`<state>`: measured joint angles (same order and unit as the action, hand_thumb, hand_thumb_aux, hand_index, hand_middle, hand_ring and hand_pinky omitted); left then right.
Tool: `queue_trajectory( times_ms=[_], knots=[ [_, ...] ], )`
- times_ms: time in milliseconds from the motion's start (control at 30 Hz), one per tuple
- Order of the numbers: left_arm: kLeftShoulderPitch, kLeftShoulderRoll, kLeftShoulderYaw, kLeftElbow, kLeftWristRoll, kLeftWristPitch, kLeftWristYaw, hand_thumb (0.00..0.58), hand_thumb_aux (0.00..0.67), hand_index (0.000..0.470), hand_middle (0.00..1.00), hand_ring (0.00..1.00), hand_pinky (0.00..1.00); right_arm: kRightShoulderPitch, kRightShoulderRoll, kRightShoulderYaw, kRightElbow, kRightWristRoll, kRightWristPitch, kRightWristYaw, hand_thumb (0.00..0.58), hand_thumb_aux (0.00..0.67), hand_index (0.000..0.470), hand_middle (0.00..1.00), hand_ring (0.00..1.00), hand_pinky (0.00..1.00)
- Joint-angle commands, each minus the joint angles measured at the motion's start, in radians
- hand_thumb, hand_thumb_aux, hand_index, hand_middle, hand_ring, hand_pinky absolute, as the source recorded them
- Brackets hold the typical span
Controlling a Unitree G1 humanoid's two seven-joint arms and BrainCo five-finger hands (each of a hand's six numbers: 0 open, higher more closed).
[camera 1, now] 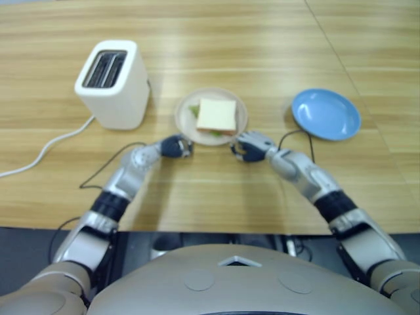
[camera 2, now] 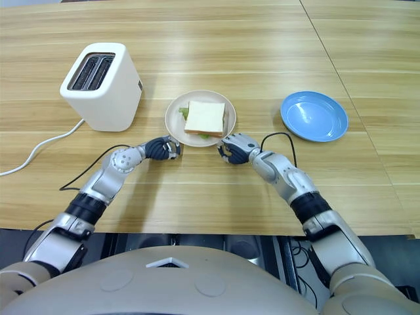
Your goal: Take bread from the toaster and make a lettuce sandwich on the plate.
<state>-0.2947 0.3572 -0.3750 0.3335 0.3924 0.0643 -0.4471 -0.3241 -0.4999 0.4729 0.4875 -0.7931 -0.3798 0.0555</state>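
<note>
We log left hand and right hand clenched, holding nothing, at near rim of cream round plate | square white-bread sandwich with green lettuce on it | blue round plate right | white boxy toaster far left

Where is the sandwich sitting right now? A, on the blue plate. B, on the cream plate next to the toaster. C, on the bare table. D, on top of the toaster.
B: the sandwich lies on the cream plate, lettuce showing at its edge, just right of the toaster.
</note>
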Motion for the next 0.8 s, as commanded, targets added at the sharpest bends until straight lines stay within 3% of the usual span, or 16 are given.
queue_trajectory(
  times_ms=[33, 67, 100, 133, 167, 200, 233, 367, 500, 600, 800],
  knots=[
    [-0.141, -0.047, 0.007, 0.223, 0.070, 0.019, 0.176, 0.580, 0.670, 0.460, 1.00, 1.00, 1.00, -0.126, 0.022, 0.037, 0.231, -0.083, 0.018, -0.169, 0.580, 0.670, 0.460, 1.00, 1.00, 1.00],
    [-0.179, -0.065, 0.018, 0.268, 0.073, 0.020, 0.224, 0.480, 0.391, 0.269, 1.00, 1.00, 1.00, -0.162, 0.028, 0.038, 0.276, -0.093, 0.019, -0.225, 0.576, 0.617, 0.424, 1.00, 1.00, 1.00],
    [-0.215, -0.078, 0.029, 0.312, 0.079, 0.028, 0.280, 0.009, 0.005, 0.004, 0.93, 0.93, 0.93, -0.192, 0.035, 0.034, 0.317, -0.091, 0.016, -0.277, 0.548, 0.512, 0.352, 1.00, 1.00, 1.00],
    [-0.246, -0.092, 0.053, 0.351, 0.067, 0.021, 0.327, 0.000, 0.000, 0.000, 0.68, 0.68, 0.68, -0.219, 0.039, 0.035, 0.350, -0.098, 0.019, -0.331, 0.491, 0.407, 0.280, 1.00, 1.00, 1.00],
    [-0.266, -0.102, 0.071, 0.382, 0.055, 0.012, 0.360, 0.000, 0.000, 0.000, 0.52, 0.52, 0.52, -0.237, 0.041, 0.040, 0.375, -0.105, 0.021, -0.373, 0.340, 0.239, 0.164, 0.96, 0.96, 0.96],
    [-0.286, -0.106, 0.085, 0.413, 0.050, 0.005, 0.394, 0.000, 0.000, 0.000, 0.25, 0.25, 0.25, -0.252, 0.040, 0.042, 0.392, -0.108, 0.019, -0.408, 0.000, 0.000, 0.000, 0.00, 0.00, 0.00],
    [-0.303, -0.108, 0.101, 0.446, 0.043, -0.005, 0.424, 0.000, 0.000, 0.000, 0.00, 0.00, 0.00, -0.259, 0.035, 0.041, 0.398, -0.109, 0.016, -0.444, 0.000, 0.000, 0.000, 0.00, 0.00, 0.00],
    [-0.337, -0.071, 0.171, 0.534, 0.015, -0.067, 0.565, 0.000, 0.000, 0.000, 0.00, 0.00, 0.00, -0.216, -0.019, -0.009, 0.313, -0.063, -0.037, -0.543, 0.000, 0.000, 0.000, 0.00, 0.00, 0.00],
    [-0.323, -0.061, 0.282, 0.504, -0.074, -0.249, 0.688, 0.000, 0.000, 0.000, 0.00, 0.00, 0.00, -0.120, -0.026, -0.155, 0.187, 0.140, -0.134, -0.550, 0.000, 0.000, 0.000, 0.00, 0.00, 0.00],
    [-0.297, -0.116, 0.393, 0.459, -0.248, -0.403, 0.624, 0.000, 0.000, 0.000, 0.00, 0.00, 0.00, -0.051, 0.065, -0.308, 0.140, 0.472, -0.219, -0.427, 0.000, 0.000, 0.000, 0.00, 0.00, 0.00],
    [-0.302, -0.188, 0.455, 0.486, -0.370, -0.503, 0.519, 0.000, 0.000, 0.000, 0.00, 0.00, 0.00, -0.034, 0.218, -0.460, 0.156, 0.846, -0.207, -0.146, 0.000, 0.000, 0.000, 0.00, 0.00, 0.00]
  ],
)
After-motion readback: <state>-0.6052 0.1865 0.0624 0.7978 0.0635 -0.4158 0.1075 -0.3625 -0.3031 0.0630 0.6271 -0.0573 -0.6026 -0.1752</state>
